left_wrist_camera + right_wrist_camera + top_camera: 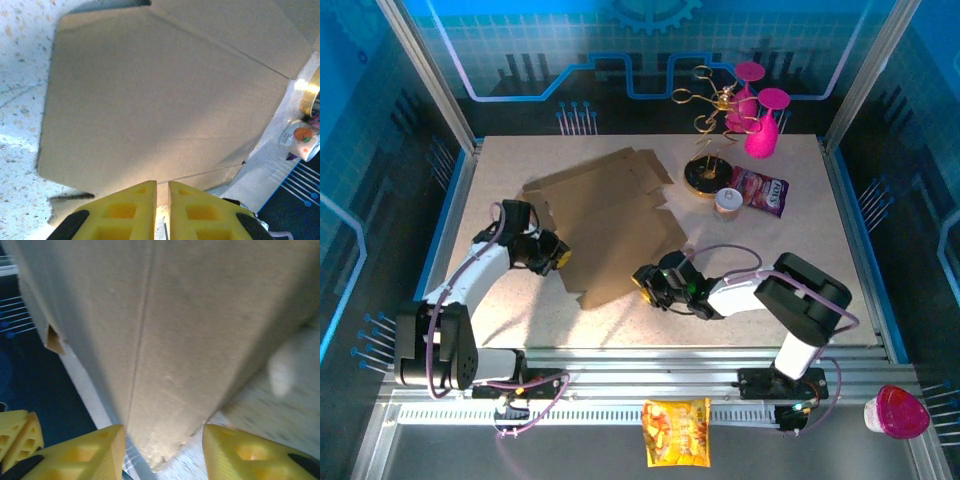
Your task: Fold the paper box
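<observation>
**Item: box [610, 225], fold in progress**

- Box: brown die-cut sheet, opened out on the table [790, 260]. Its near right corner appears to be lifted, and the right wrist view shows a scored crease running up that panel [175, 315].
- Left gripper [552, 257]: at the box's left edge. Jaws almost pressed together with only a thin slit between them [161, 192], and nothing is seen in it. The sheet's edge [150, 100] lies just ahead of the tips.
- Right gripper [650, 283]: at the box's near right corner. Jaws spread on either side of that corner [162, 432] and not yet biting it.
- Stand [705, 172] and jar [727, 203]: just off the box's far right corner.

**Handling notes (judgement)**

- The step looks like raising the near right panel along its crease.
- Get the corner deep between the right fingers before closing, because a grip on the tip alone would probably slip or crush the corrugation.
- Hinge the panel on the scored line rather than dragging it.
- The left gripper is best used to press or pinch the box's left edge, so the sheet neither slides nor swings towards the stand and jar.
</observation>
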You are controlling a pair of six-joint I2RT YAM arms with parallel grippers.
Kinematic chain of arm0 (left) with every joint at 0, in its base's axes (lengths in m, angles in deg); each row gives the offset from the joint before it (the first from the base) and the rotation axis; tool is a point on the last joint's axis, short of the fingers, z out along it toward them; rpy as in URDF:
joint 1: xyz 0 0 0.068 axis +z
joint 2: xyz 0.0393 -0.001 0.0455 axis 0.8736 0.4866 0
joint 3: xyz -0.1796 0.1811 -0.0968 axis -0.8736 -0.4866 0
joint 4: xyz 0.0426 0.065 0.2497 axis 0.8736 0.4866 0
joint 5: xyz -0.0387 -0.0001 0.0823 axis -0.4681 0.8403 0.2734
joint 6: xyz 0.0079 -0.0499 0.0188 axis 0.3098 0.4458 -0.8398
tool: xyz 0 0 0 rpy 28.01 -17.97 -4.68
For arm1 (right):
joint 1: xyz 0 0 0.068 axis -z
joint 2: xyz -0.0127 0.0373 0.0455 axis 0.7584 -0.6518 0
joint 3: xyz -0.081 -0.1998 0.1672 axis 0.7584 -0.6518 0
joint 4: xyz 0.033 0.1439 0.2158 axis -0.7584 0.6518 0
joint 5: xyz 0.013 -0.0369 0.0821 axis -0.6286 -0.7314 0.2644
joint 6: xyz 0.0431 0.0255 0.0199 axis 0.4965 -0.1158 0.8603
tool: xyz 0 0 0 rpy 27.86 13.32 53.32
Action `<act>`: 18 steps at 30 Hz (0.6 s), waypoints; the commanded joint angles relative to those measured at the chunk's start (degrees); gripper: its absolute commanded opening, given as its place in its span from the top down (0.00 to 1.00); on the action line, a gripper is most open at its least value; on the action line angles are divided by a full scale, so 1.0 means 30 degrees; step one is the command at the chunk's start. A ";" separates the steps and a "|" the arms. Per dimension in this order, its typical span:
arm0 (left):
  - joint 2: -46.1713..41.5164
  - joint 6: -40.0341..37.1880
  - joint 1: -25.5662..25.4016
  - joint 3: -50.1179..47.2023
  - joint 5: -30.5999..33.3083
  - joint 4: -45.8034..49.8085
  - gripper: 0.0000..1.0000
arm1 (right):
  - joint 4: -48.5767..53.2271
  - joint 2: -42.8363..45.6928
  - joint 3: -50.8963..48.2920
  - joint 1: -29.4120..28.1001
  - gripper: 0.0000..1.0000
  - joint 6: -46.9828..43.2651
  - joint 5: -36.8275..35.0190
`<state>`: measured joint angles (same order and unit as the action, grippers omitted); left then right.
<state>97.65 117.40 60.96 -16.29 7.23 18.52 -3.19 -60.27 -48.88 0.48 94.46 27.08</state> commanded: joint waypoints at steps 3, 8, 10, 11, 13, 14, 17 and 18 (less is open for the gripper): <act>0.0270 -0.0146 0.0319 0.0935 -0.0475 0.0904 0.84 | -0.2915 -0.0934 0.0457 0.0400 0.64 -0.0220 -0.0654; 0.0003 -0.0209 0.0412 0.1174 -0.0019 0.1289 0.84 | -0.3013 -0.0522 0.0275 0.0445 0.81 -0.0564 -0.1344; -0.0254 -0.0315 0.0448 0.1351 0.0262 0.1589 0.83 | -0.3080 -0.0246 0.0249 0.0531 0.97 -0.0881 -0.1700; -0.0367 -0.0365 0.0472 0.1454 0.0376 0.1711 0.83 | -0.2932 -0.0078 0.0318 0.0518 1.00 -0.0975 -0.1781; -0.0689 -0.0372 0.0501 0.1501 0.0644 0.1985 0.80 | -0.2351 0.0290 0.0502 0.0599 1.00 -0.1208 -0.1867; -0.0880 -0.0307 0.0535 0.1528 0.0816 0.2113 0.78 | -0.2062 0.0506 0.0621 0.0606 1.00 -0.1315 -0.1891; -0.1394 -0.0317 0.0733 0.1443 0.1275 0.2496 0.68 | -0.0941 0.1207 0.0911 0.0631 1.00 -0.1472 -0.2023; -0.1491 -0.0399 0.0898 0.1463 0.1459 0.2639 0.64 | -0.0493 0.1467 0.1013 0.0636 1.00 -0.1531 -0.2059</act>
<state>95.25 116.81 62.36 -13.55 9.48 23.11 -8.02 -58.56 -47.83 1.81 91.55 23.10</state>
